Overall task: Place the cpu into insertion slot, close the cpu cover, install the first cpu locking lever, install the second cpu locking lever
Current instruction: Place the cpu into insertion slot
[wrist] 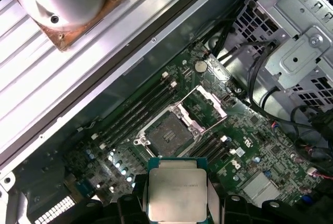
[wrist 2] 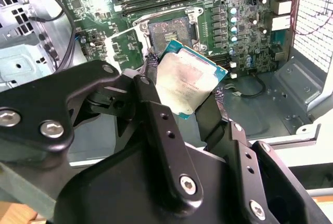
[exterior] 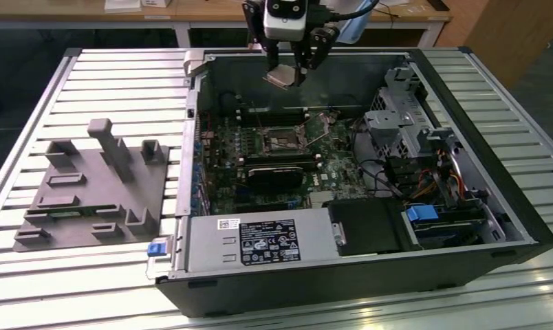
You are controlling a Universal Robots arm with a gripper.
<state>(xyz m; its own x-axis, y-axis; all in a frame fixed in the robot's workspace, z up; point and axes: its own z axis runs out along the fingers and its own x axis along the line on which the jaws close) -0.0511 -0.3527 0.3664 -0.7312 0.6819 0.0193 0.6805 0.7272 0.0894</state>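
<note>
Up close in the second wrist view, black gripper [wrist 2: 183, 78] fingers [wrist 2: 156, 109] clamped on two opposite edges of the cpu [wrist 2: 190, 86]. Holds it by the edges, pale metal face toward the wrist, probably to keep the contact side untouched and free to go down first. Hangs high over the far part of the open computer case [exterior: 350, 289] in the exterior view, well apart from the insertion slot [wrist: 169, 133] on the green board below. Slot bare and dark-centred, cpu cover [wrist: 217, 108] swung up beside it, seemingly left open to clear the way down. Faint print on the cpu face, not legible. White label [exterior: 267, 242] with dark print on the power supply box [exterior: 212, 251], too small to make out.
</note>
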